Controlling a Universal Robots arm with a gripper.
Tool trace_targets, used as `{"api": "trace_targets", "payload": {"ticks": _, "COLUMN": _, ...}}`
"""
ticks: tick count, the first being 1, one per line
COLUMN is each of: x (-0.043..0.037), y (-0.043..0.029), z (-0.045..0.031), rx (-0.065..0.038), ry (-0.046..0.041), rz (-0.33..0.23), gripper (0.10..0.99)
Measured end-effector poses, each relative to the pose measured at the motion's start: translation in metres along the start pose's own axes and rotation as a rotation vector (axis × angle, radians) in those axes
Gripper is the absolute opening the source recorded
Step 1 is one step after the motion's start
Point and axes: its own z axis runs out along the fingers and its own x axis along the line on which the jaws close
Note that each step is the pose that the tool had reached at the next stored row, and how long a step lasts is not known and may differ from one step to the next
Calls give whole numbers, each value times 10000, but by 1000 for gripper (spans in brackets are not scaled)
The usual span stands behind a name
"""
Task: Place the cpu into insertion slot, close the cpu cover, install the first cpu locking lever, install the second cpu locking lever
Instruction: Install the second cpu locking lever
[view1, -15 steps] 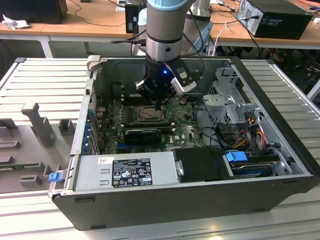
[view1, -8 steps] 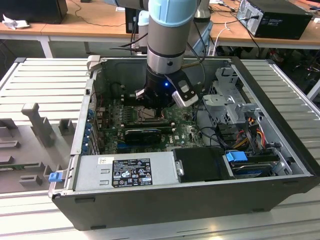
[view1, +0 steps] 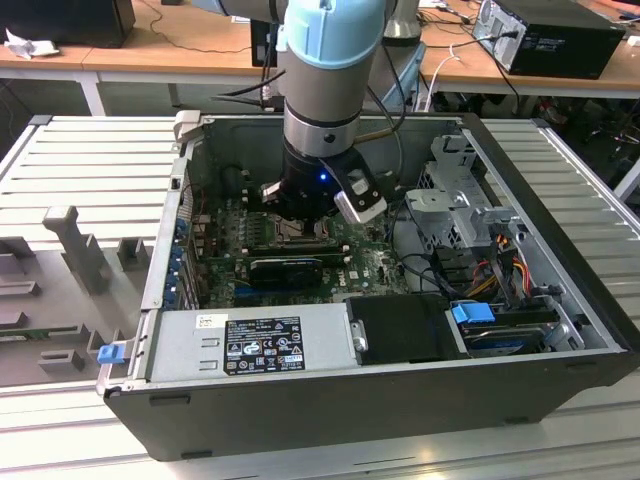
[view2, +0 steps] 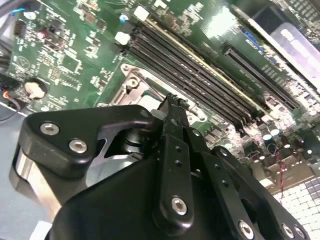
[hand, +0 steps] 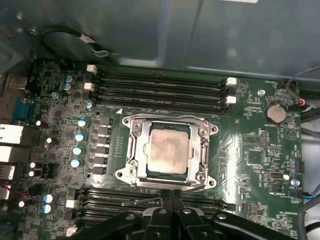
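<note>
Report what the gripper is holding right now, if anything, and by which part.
Nothing is held. The gripper has its fingers together and empty, beside the socket; the cpu already lies in the insertion slot under the closed cpu cover.

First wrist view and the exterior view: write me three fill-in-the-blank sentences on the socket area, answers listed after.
1. The cpu lies inside the metal ____, its silver-grey top facing up.
2. The cpu cover is folded ____ around the chip.
3. In the exterior view, the arm reaches into an open computer ____ over the green motherboard.

Answers: frame; down; case
</note>
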Motion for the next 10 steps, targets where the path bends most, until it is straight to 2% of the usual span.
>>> {"api": "trace_targets", "payload": {"ticks": 3, "x": 67, "y": -1, "z": 24, "rx": -4, "ry": 12, "rz": 4, "gripper": 106}}
{"api": "trace_targets", "payload": {"ticks": 5, "x": 140, "y": -1, "z": 56, "rx": -10, "ry": 14, "rz": 3, "gripper": 106}}
{"api": "trace_targets", "payload": {"ticks": 8, "x": 191, "y": -5, "z": 99, "rx": -19, "ry": 13, "rz": 5, "gripper": 106}}
{"api": "trace_targets", "payload": {"ticks": 10, "x": 214, "y": -18, "z": 174, "rx": -23, "ry": 13, "rz": 3, "gripper": 106}}
